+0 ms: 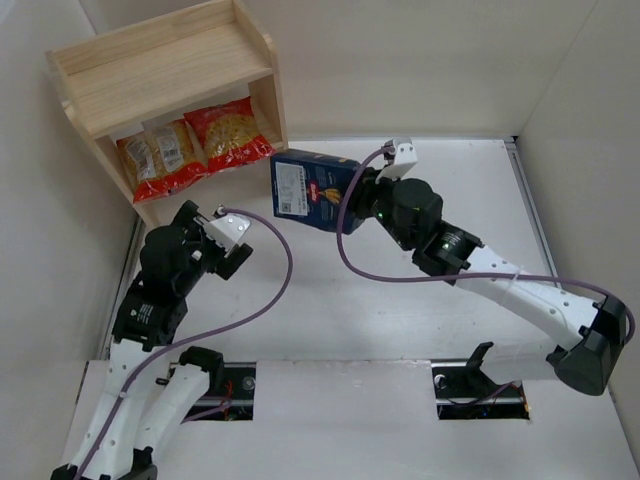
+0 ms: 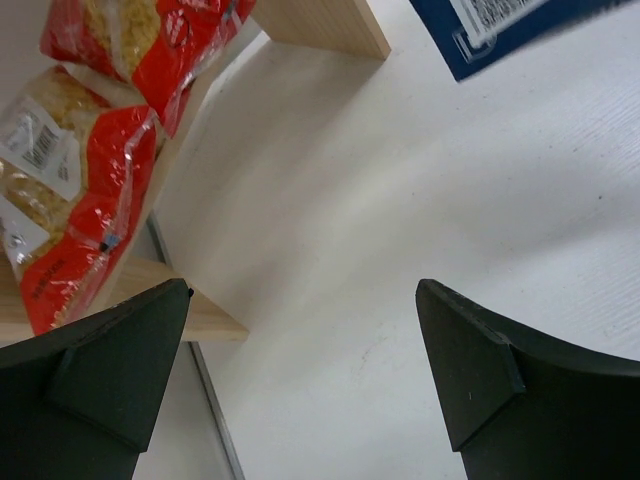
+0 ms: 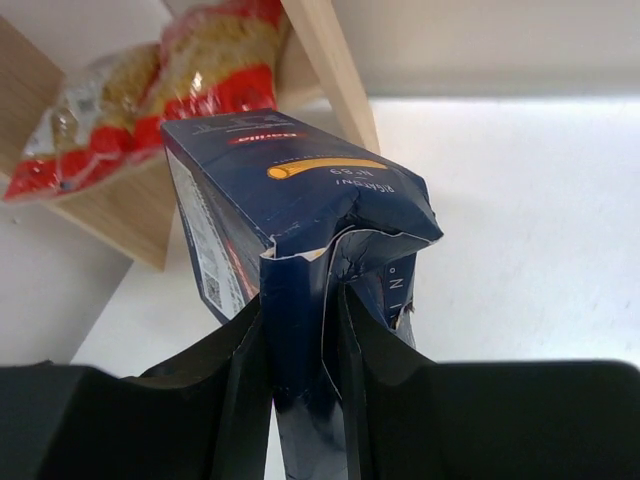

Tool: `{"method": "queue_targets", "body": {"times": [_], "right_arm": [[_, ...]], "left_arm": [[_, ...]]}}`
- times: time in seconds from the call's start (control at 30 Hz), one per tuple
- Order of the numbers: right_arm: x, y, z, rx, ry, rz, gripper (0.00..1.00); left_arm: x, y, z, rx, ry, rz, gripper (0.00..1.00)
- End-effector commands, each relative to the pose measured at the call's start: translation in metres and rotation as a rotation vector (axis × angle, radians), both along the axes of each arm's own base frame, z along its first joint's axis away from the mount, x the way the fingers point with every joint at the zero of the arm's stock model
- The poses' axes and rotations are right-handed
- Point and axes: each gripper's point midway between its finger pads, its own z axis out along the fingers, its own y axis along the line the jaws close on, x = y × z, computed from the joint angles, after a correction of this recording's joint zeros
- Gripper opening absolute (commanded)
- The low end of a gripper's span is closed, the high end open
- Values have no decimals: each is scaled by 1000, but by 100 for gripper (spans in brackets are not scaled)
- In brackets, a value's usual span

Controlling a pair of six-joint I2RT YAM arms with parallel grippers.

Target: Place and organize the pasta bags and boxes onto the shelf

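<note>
The light wood shelf [image 1: 170,62] stands at the far left. Two clear bags of yellow pasta with red bands lie on its lower tier: one with white labels [image 1: 162,155] on the left, one [image 1: 230,133] on the right. They also show in the left wrist view [image 2: 70,190] and the right wrist view [image 3: 205,60]. My right gripper [image 3: 300,310] is shut on the crumpled end flap of the dark blue pasta box [image 1: 312,190], holding it above the table just right of the shelf. My left gripper [image 2: 300,380] is open and empty, in front of the shelf's lower tier.
White walls enclose the table on the left, back and right. The shelf's right side panel [image 1: 268,100] stands close to the held box. A corner of the box shows in the left wrist view [image 2: 500,30]. Purple cables trail from both arms.
</note>
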Motion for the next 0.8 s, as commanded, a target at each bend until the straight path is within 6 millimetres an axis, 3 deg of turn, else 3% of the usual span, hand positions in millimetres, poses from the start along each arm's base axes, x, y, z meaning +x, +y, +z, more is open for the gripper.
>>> {"method": "queue_targets", "body": {"times": [0.0,0.13,0.2,0.37,0.53,0.63,0.77], "right_arm": [[-18,-8,145,182,-367,30,0],[-31,2,163,97,-488,116,0],[-38,4,167,29,-550,137,0],[-60,9,175,-146,-699,176,0],[-79,10,177,-163,-745,208,0],[-86,1,179,-134,-755,195,0],[-89,-11,173,-102,-733,167,0]], "left_arm": [[-1,-5,49,79,-187,-77,100],[-15,-29,92,163,-301,-252,100],[-27,-49,103,176,-259,-381,100],[-58,-91,97,183,43,-656,100],[-84,-111,63,308,332,-873,100],[-76,-123,57,279,351,-905,100],[-51,-137,68,43,335,-898,100]]}}
